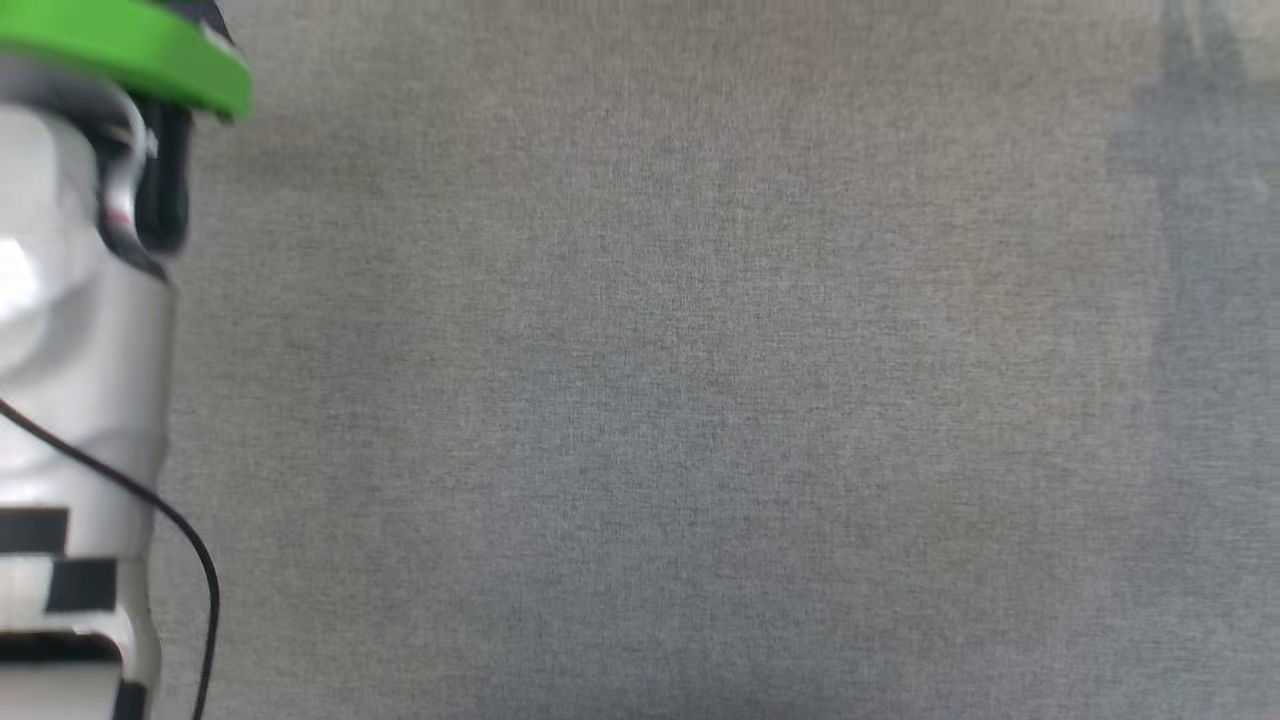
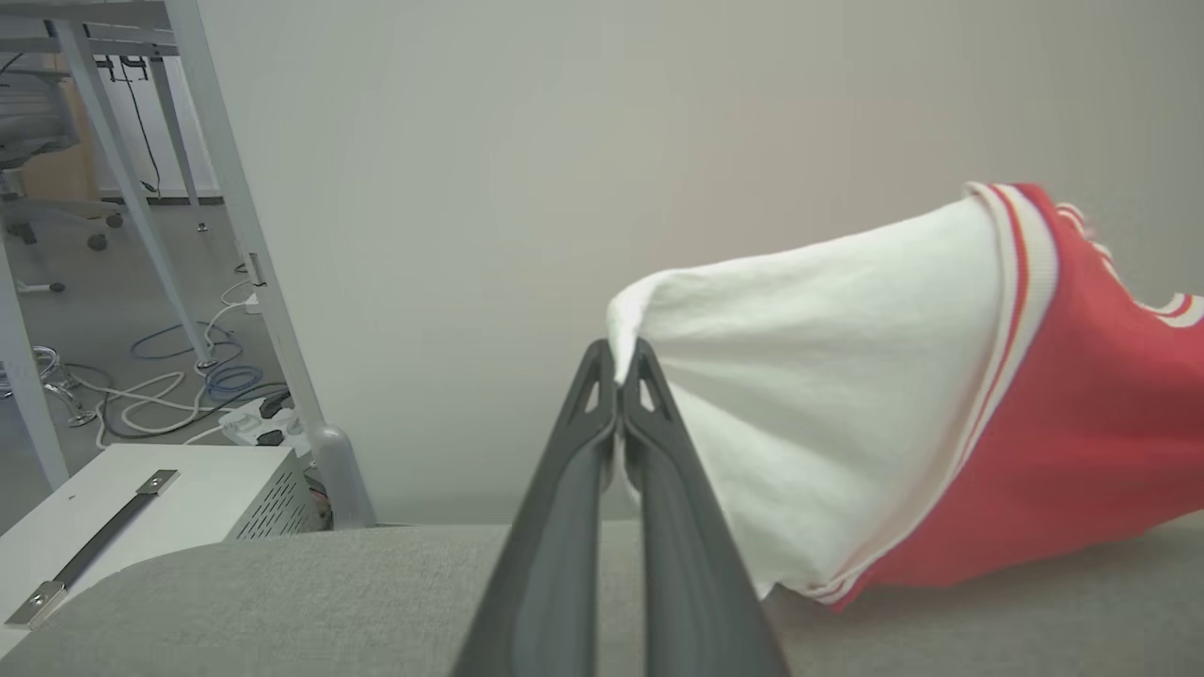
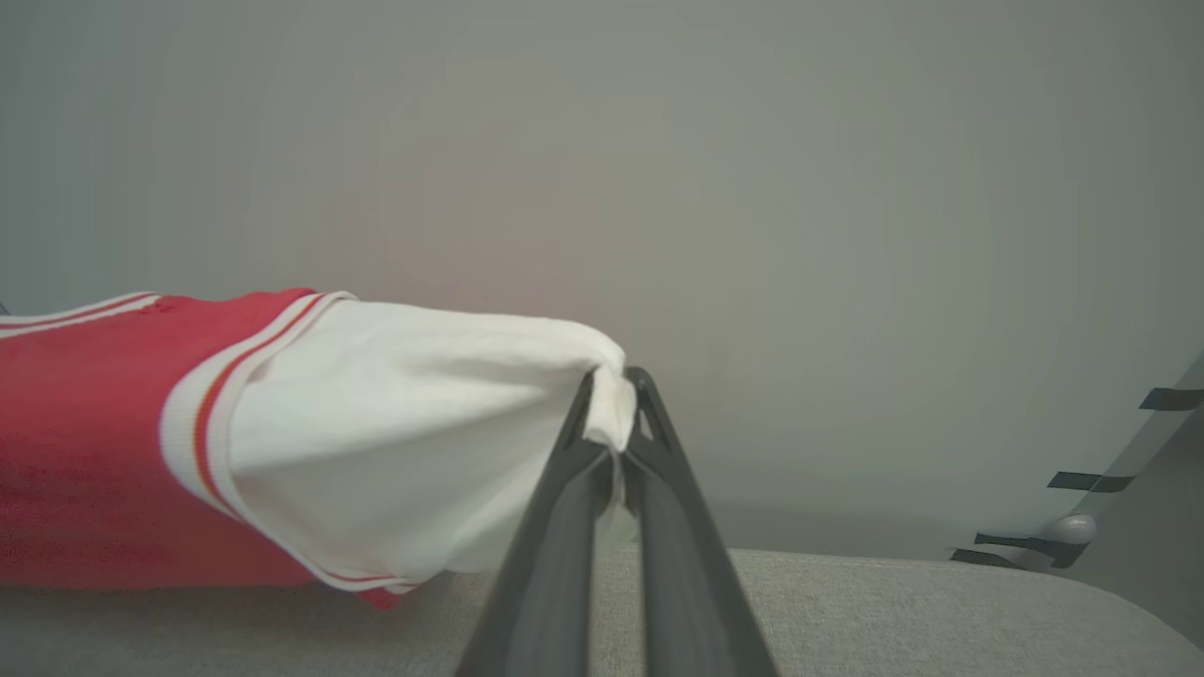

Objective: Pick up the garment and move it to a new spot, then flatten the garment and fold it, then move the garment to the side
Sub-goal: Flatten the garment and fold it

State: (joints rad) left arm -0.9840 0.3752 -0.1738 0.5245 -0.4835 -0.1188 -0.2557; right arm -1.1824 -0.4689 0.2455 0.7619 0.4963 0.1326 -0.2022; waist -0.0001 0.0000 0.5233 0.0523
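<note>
The garment (image 2: 941, 395) is a red jersey with white short sleeves and red-and-white striped trim. In the left wrist view my left gripper (image 2: 618, 362) is shut on the tip of one white sleeve, and the cloth stretches off to the right above the grey surface (image 2: 282, 592). In the right wrist view my right gripper (image 3: 613, 395) is shut on the tip of the other white sleeve of the garment (image 3: 376, 442), whose red body runs off to the left. The jersey hangs taut between both grips, its lower edge near the grey surface (image 3: 894, 611).
The head view looks down on grey cloth-covered table top (image 1: 700, 400), with a pale robot forearm (image 1: 70, 380) and a green ring (image 1: 130, 50) at the left edge. Beyond the table's left end stand a white cabinet (image 2: 141, 508), a desk leg (image 2: 254, 273) and floor cables (image 2: 169, 376).
</note>
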